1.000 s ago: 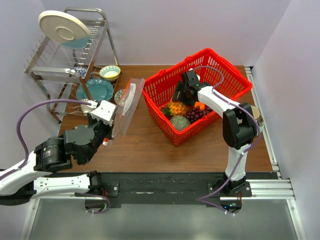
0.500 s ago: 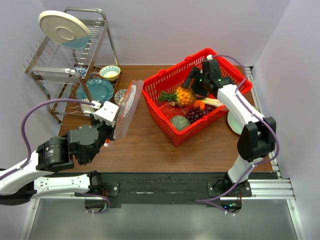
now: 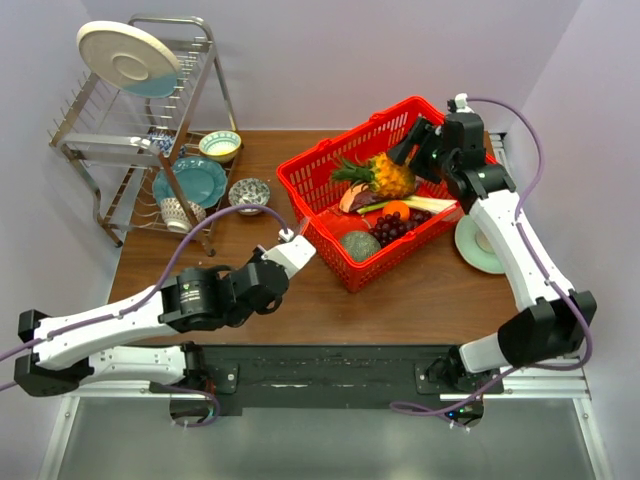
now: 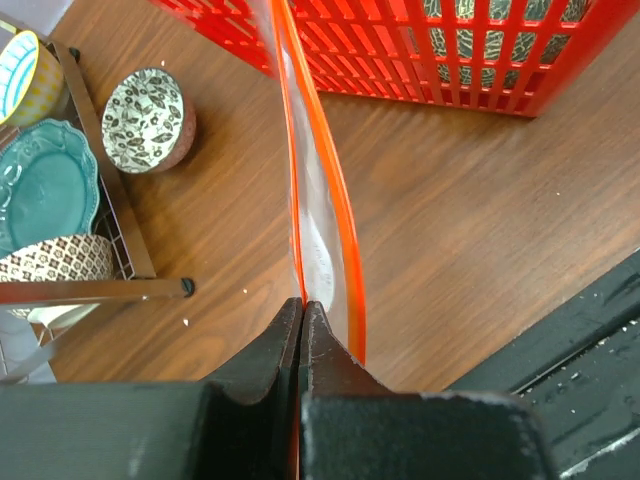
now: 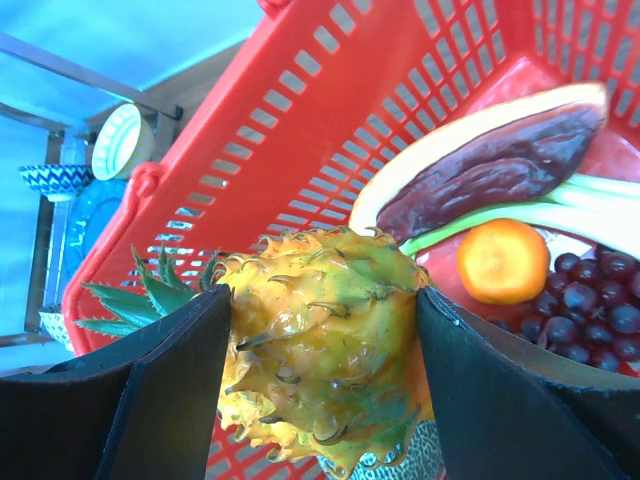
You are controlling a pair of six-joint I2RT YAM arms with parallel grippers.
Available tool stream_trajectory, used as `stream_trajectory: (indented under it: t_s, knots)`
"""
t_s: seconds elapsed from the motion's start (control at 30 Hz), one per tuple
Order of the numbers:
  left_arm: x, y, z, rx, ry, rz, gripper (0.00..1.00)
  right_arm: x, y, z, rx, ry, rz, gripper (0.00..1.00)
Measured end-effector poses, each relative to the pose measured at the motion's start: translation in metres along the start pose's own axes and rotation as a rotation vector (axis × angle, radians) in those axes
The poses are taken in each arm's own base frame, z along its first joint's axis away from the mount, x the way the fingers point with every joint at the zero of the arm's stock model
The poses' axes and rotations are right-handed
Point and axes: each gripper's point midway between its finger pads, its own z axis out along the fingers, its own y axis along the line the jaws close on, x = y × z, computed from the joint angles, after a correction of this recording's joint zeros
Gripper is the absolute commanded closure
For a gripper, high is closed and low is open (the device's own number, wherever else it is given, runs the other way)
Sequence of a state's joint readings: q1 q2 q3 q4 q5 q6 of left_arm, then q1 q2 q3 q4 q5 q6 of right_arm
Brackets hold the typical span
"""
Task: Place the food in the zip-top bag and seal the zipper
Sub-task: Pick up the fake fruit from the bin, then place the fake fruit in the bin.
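Swung inward toward the red mesh basket (image 3: 340,148) since the earlier frame, the left fingers (image 4: 302,308) are pinched shut on one lip of the clear, crinkly zip-top bag (image 4: 322,225). Its red-orange zipper (image 4: 347,260) runs away from them, mouth slightly parted above the wooden surface (image 3: 430,300). Rightward, the spiky yellow pineapple (image 3: 388,178) has been raised over the basket, clamped between the right fingers (image 3: 410,155); the bag lies to its left. The grape bunch (image 3: 390,228) is left inside.

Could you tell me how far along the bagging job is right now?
Done: nothing bagged. In hand: the left gripper pinches the zip-top bag, its zipper open; the right gripper holds the pineapple over the basket. Left: bag it and the grapes, then seal.
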State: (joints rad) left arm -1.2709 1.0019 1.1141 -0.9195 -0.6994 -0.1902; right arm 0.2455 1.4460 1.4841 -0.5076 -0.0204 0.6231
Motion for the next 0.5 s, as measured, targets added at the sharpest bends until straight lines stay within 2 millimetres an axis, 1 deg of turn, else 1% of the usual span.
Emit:
stream_trajectory:
  t_s: [0.17, 0.3, 0.4, 0.5]
  knots:
    - [0.0, 0.003, -0.007, 0.013, -0.015, -0.05, 1.0, -0.008, 0.001, -0.022, -0.021, -0.041, -0.009, 0.64]
    - [-0.003, 0.001, -0.011, 0.036, -0.04, -0.091, 1.0, -0.008, 0.009, -0.033, -0.085, -0.035, -0.001, 0.64]
    - [-0.001, -0.004, -0.009, 0.058, -0.046, -0.11, 1.0, 0.002, 0.017, -0.034, -0.17, 0.006, 0.031, 0.65]
    - [0.003, -0.007, -0.006, 0.059, -0.032, -0.119, 1.0, 0.015, 0.023, -0.029, -0.257, 0.063, 0.09, 0.67]
